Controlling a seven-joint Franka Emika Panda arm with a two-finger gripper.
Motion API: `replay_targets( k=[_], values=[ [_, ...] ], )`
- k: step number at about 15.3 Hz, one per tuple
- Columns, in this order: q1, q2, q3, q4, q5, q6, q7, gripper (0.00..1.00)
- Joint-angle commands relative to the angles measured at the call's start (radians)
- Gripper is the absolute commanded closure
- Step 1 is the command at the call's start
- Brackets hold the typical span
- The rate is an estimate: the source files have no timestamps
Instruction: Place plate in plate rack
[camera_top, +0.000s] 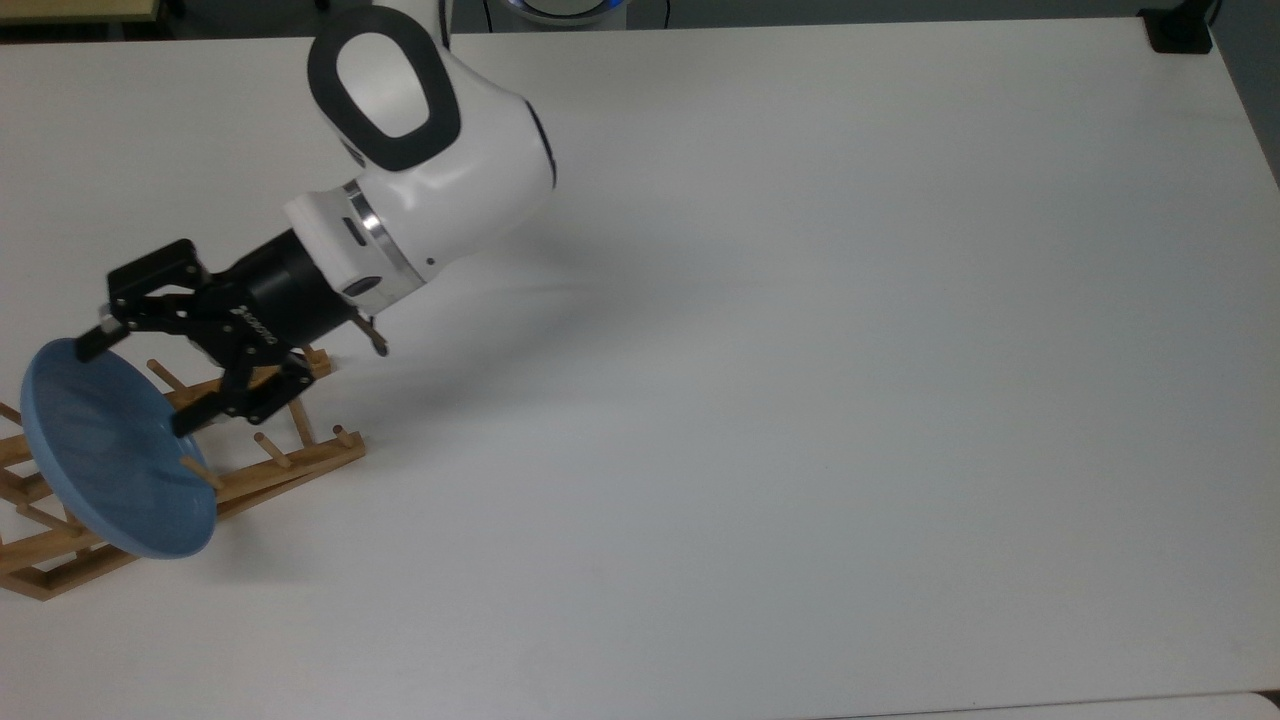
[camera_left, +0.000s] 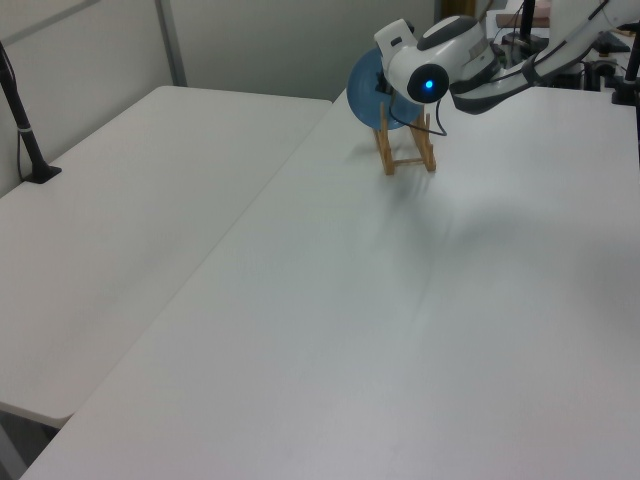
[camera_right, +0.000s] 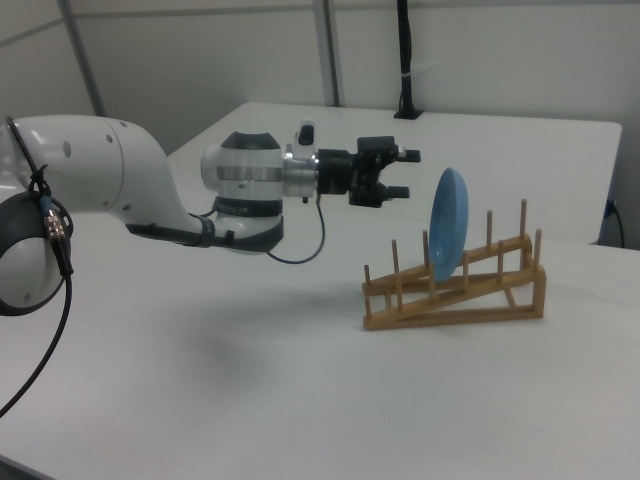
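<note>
White table (camera_top: 800, 400): jaws spread, plate (camera_top: 110, 455) released.

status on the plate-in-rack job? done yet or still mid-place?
Done: the plate stands on edge in the plate rack, held between its pegs. In hand: nothing. The gripper is open and, in the right view, there is a clear gap between it and the plate. Left: only pulling the arm away from the rack; the placement itself looks finished, though how firmly the plate sits can't be judged.
</note>
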Motion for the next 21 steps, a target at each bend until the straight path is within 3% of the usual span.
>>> replay_targets(
  k=[1,3,10,13,17,21],
  values=[
    [-0.003,-0.043,0.065,-0.019,0.134,0.017,0.013,0.0],
    [-0.002,-0.067,0.103,-0.019,0.244,0.016,0.012,0.0],
    [0.02,-0.178,0.191,-0.019,0.805,-0.099,0.007,0.0],
    [0.052,-0.239,0.197,-0.019,1.064,-0.229,0.005,0.0],
    [0.06,-0.333,0.197,-0.018,1.327,-0.398,-0.019,0.0],
    [0.04,-0.425,0.18,-0.013,1.58,-0.544,-0.171,0.0]
  ],
)
